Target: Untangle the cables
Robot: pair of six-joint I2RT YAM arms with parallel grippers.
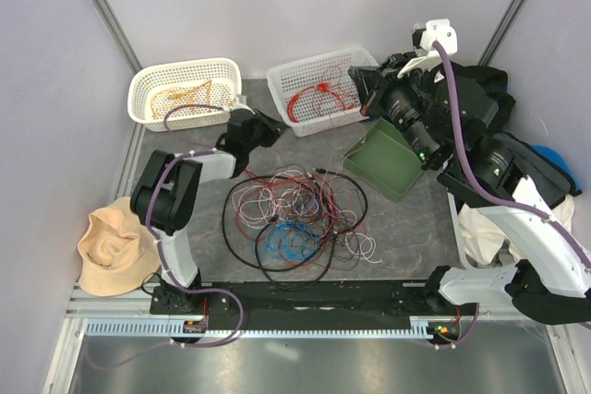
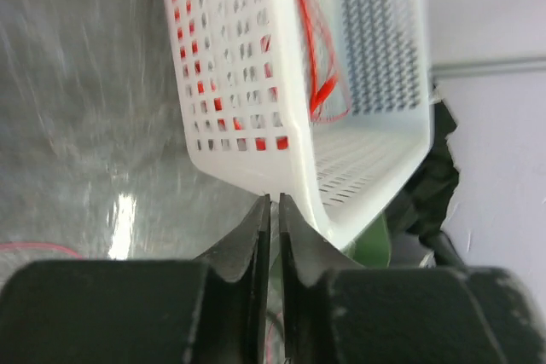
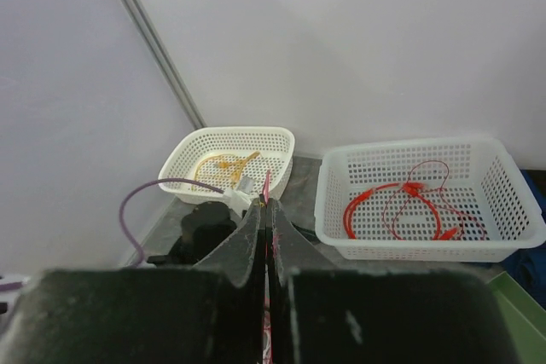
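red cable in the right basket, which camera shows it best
The right wrist view: it looks down into the open basket, so the red cable shows as a whole loop. The top external view shows it too, but smaller. The left wrist view catches only blurred bits of it through the basket's wall.

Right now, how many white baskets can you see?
2. The left basket sits at the back left of the table with yellow cables inside. The right basket is at the back middle, holding red cables. None look hidden.
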